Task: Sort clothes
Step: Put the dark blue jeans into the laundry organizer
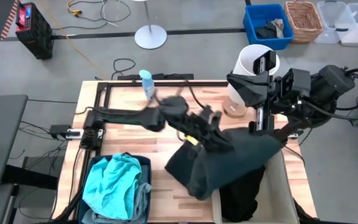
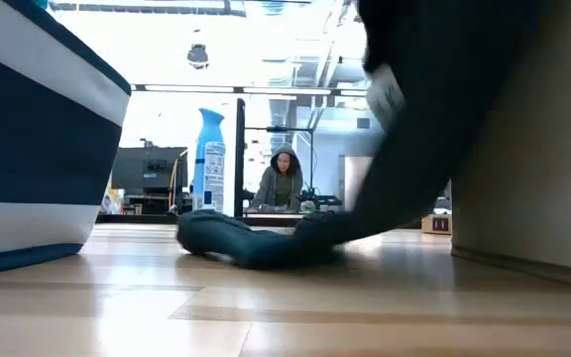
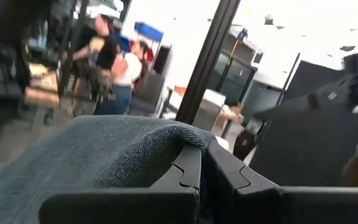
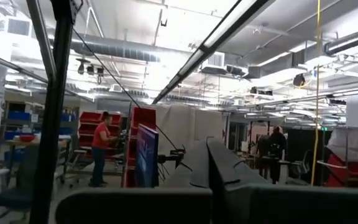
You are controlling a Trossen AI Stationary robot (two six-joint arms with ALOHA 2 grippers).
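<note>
While aloft — garment [image 1: 229, 163] in left gripper [image 1: 212, 126]

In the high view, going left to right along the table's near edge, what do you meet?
Dark blue bin holding the turquoise garment → dark denim-like garment held up by the left gripper → pale bin with the black garment inside.

Dark denim-like garment [image 1: 219, 158] hangs lifted over the table; turquoise garment [image 1: 114, 180] lies crumpled
</note>
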